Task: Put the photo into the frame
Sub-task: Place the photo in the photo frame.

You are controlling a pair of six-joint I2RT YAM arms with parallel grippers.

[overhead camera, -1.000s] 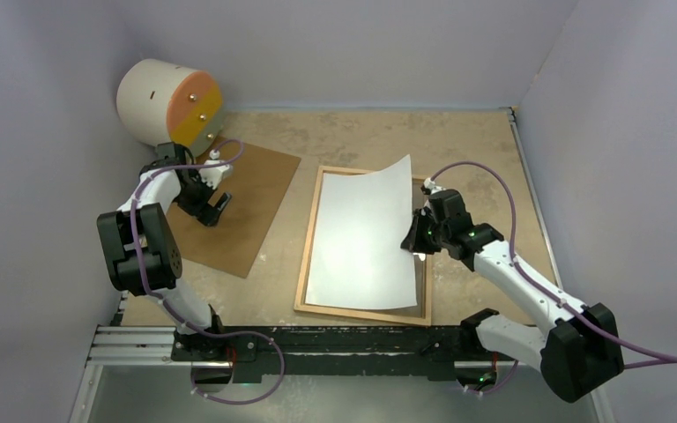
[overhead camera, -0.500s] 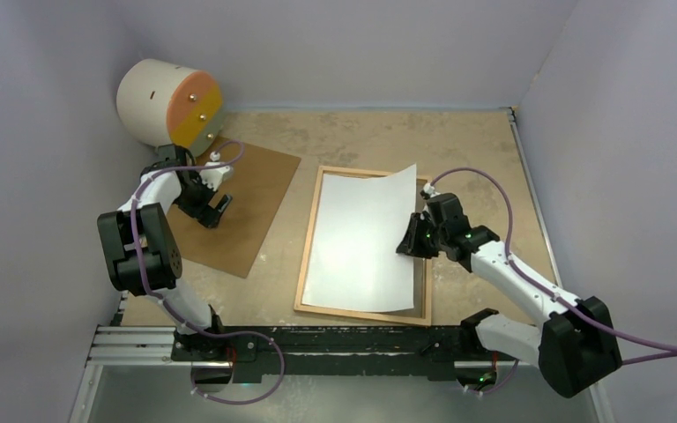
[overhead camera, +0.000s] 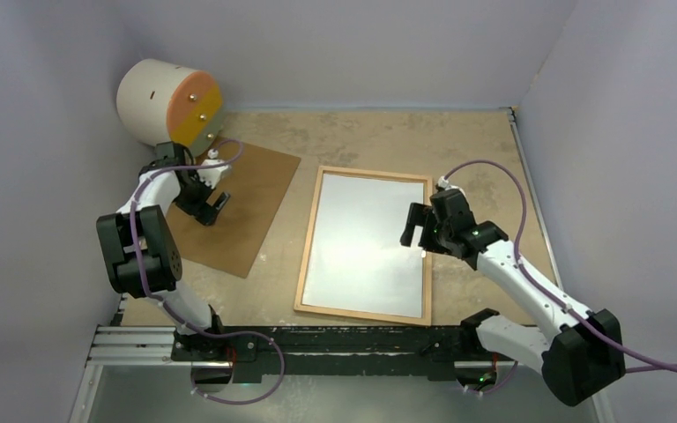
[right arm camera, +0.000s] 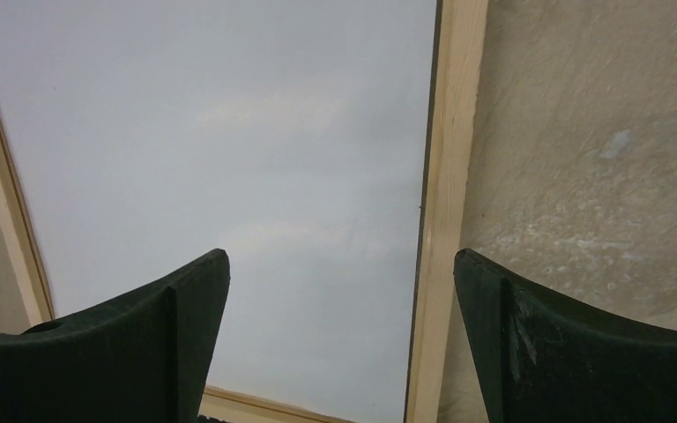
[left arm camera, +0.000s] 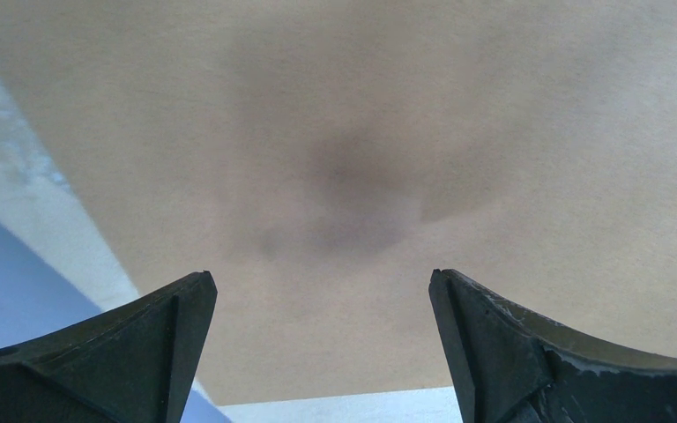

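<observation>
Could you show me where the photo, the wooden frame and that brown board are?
photo (overhead camera: 366, 238): overhead view, middle of its plain white back.
frame (overhead camera: 361, 315): overhead view, on its near wooden rail.
brown board (overhead camera: 251, 207): overhead view, bare middle of the sheet.

A brown backing sheet (overhead camera: 256, 198) lies flat on the table (overhead camera: 361, 137), a cream-and-orange drum (overhead camera: 154, 97) behind it.

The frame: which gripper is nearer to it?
Right. The right gripper hangs over the right rail of the frame; the left gripper is away to its left, above the brown sheet.
</observation>
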